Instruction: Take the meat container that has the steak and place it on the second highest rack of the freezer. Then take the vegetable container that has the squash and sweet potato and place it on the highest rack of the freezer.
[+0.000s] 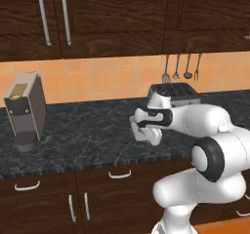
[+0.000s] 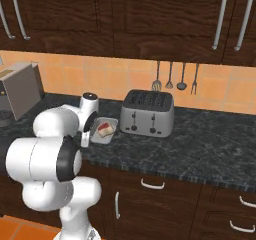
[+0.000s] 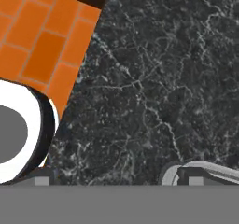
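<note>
A shallow grey meat container (image 2: 106, 132) rests on the dark counter just left of the toaster, holding the red steak (image 2: 104, 129) with its pale fat edge. My gripper (image 2: 85, 140) points down at the counter beside the container's left side, a little above the surface. In the hand view the gripper (image 3: 116, 176) is open, its two tips wide apart with bare counter between them. The container's grey rim (image 3: 205, 167) shows by the right tip. From the left base view, my hand (image 1: 149, 118) covers most of the container. The freezer, its racks and the vegetable container are out of view.
A silver toaster (image 2: 148, 113) stands right of the container, under hanging utensils (image 2: 175, 76). A grey coffee machine (image 1: 25, 108) sits at the counter's left end. Dark wall cabinets (image 1: 97, 18) hang above. The counter's front edge and orange floor tiles (image 3: 42, 45) lie under my hand.
</note>
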### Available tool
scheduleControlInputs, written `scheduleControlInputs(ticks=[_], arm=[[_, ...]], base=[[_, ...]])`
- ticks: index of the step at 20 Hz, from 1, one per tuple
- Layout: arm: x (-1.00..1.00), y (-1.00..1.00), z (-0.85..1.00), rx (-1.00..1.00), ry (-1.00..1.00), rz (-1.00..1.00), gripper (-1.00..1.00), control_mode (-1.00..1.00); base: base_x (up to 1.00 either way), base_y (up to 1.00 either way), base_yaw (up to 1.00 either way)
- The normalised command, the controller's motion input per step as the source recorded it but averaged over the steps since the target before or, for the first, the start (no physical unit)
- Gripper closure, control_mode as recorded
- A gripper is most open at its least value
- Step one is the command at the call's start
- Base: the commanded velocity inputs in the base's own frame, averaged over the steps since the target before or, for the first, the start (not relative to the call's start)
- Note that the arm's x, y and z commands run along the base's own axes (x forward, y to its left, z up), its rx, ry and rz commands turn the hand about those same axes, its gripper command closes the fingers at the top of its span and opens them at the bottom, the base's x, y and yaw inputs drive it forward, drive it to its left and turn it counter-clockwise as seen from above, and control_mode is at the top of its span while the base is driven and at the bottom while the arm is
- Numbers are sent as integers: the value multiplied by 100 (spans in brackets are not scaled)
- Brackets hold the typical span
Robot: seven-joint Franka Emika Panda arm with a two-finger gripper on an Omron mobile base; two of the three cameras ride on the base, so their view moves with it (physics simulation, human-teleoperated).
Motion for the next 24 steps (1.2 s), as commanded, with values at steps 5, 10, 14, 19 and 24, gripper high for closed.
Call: scheduleControlInputs(ticks=[5, 10, 14, 19, 24], arm=[[53, 0, -56, 0, 2, -17, -100, -100], [51, 0, -42, 0, 0, -11, -100, -100], [24, 0, -37, 0, 0, -7, 100, -100], [1, 5, -50, -3, 4, -2, 100, -100], [-23, 0, -19, -1, -3, -3, 100, -100]], base=[[0, 0, 0], [0, 0, 0], [0, 0, 0], [0, 0, 0], [0, 0, 0]])
